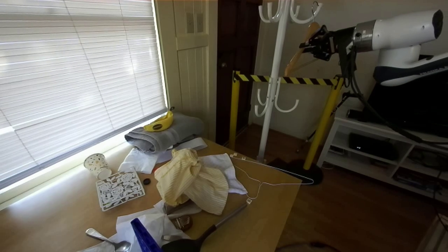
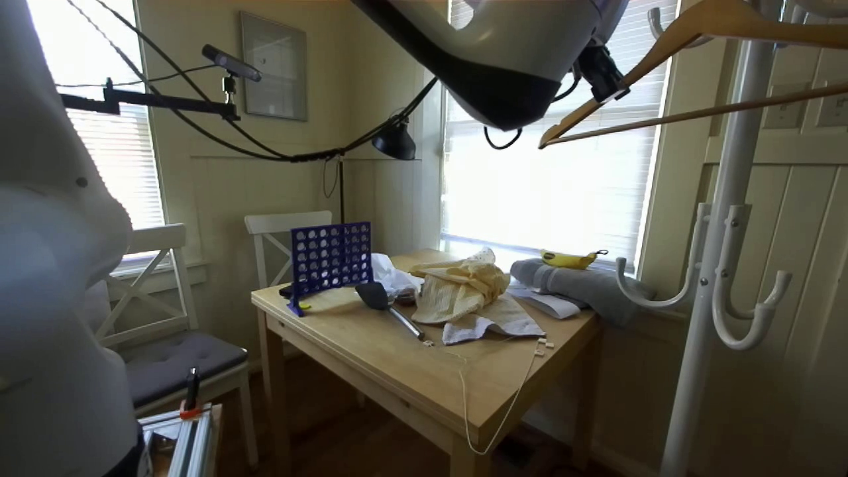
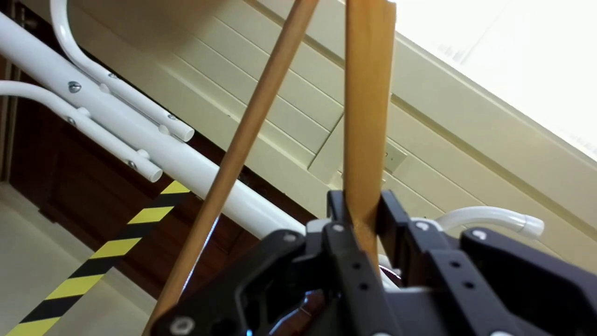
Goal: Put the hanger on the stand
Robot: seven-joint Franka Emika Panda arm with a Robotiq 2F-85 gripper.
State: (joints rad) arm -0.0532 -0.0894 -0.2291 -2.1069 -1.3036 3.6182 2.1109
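"Pale blinds [image 1: 80,70] glow along one side of the wooden desk [image 1: 266,217], don't they? What sits by that edge?"

"A speckled cup [image 1: 96,164], with a white openwork panel [image 1: 120,189] just beside it. Where that edge ends, at a corner near the stand [image 1: 267,119], a folded grey towel [image 1: 189,126] bears a yellow banana-shaped pouch [image 1: 160,122]."

"And the other corner near the stand?"

"White cord [image 2: 481,453] droops over it. Farther in lies a rumpled yellow cloth [image 1: 192,178], and between that cloth and the edge opposite the blinds there's a spatula [image 1: 231,214]. At the far end of that edge a blue grid rack [image 2: 343,255] stands upright."

"Where's the hanger [image 2: 729,20], though?"

"Well above the desk, up by the stand's top and past the edge joining those two corners, tilted. In an exterior view its wire hook [image 1: 314,20] overlaps an upper hook arm [image 1: 302,21]; whether it hangs its weight there, I can't tell."

"What about the gripper [image 3: 364,207]?"

"Closed down to the thickness of the wood. In the wrist view a flat shoulder of the hanger runs between the pads [image 3: 336,205], pinched from both sides."

"Anything behind all that?"

"Black-and-yellow tape [image 1: 308,81], strung behind the stand's pole between two yellow posts [image 1: 234,115], with a dark door [image 1: 238,42] farther back."
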